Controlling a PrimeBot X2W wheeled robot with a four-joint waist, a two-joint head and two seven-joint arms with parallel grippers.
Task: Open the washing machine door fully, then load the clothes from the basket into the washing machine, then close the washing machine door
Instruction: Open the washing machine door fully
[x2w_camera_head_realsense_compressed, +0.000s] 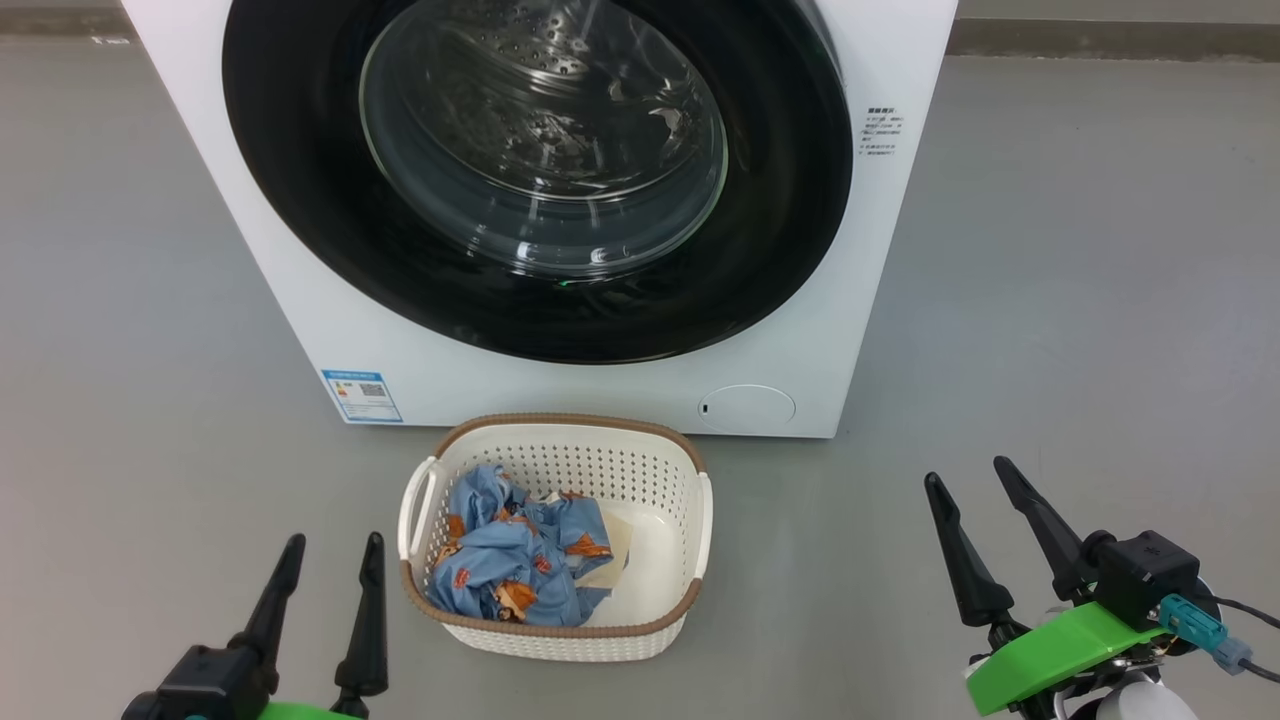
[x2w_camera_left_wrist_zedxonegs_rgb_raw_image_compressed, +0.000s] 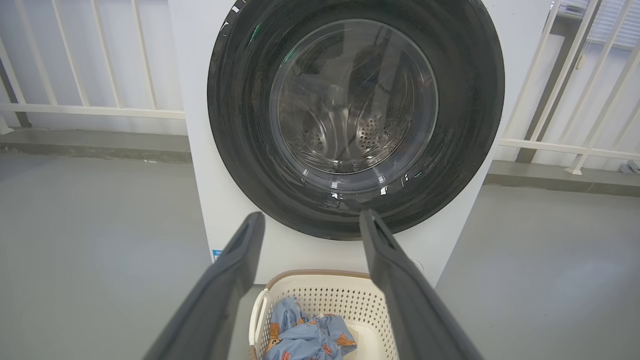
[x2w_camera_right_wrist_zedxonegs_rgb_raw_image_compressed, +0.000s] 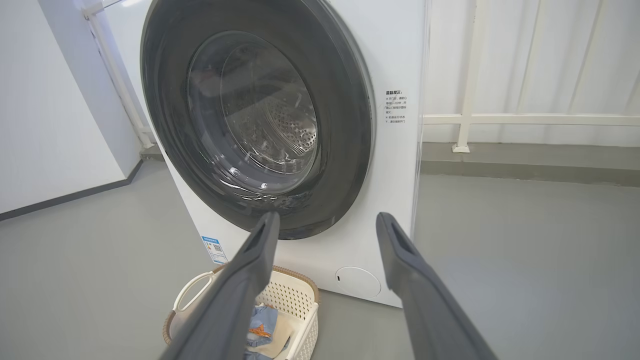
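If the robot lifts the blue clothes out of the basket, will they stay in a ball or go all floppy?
Probably floppy: the clothes lie crumpled in soft folds, so they would likely droop and unfold. They look light, just a small bundle in the basket.

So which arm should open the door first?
Probably the right. In the right wrist view the door seems to stand slightly off the washing machine at its right edge, so it likely opens there. The right gripper is open and on that side; the left gripper, also open, is farther.

Clothes in basket before washing machine.
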